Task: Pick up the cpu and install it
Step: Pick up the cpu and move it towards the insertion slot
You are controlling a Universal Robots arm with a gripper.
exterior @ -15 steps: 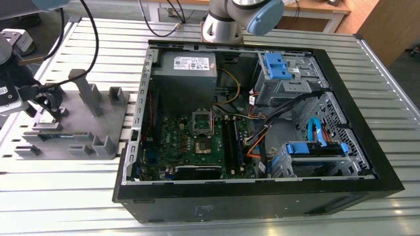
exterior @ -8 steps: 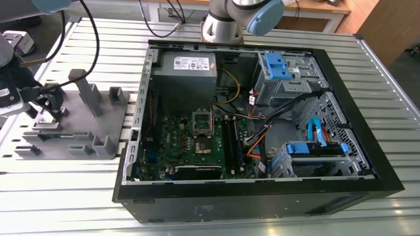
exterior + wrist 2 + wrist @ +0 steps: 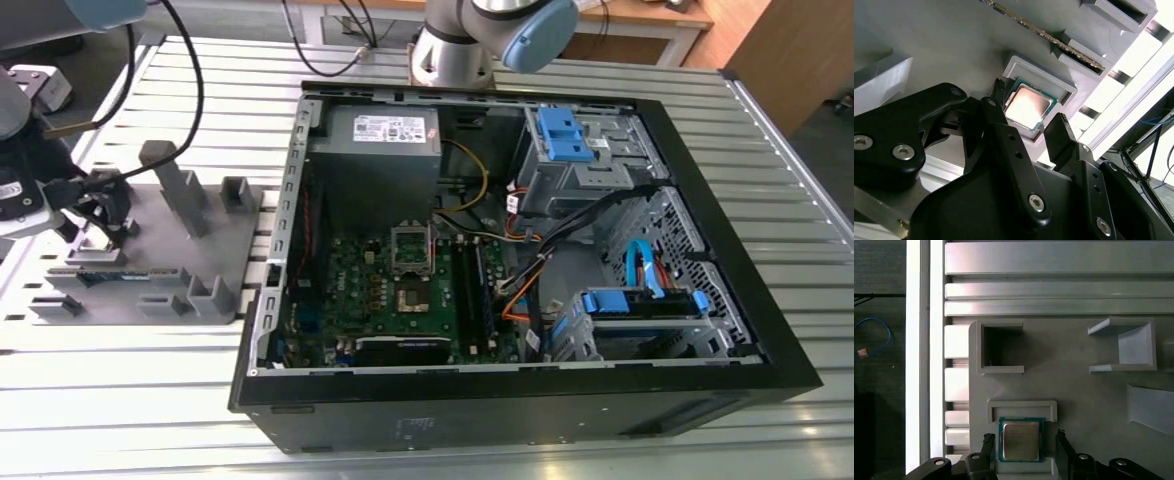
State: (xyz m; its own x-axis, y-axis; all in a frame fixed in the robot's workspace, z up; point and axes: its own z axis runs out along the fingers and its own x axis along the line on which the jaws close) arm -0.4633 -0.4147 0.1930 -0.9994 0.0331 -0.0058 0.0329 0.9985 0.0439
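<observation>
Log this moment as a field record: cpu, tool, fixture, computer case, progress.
cpu: lies flat, metal top up, in a framed pocket of the grey fixture
tool: open, low over the pocket, one finger on each side of the cpu in both wrist views
fixture: sits on the slatted table, at the exterior view's left of the computer case
computer case: side open, motherboard exposed inside
progress: cpu not yet lifted, not yet installed

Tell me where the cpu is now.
In the first wrist view, the cpu lies flat in a pocket of the grey fixture, straddled by the open gripper.
</observation>
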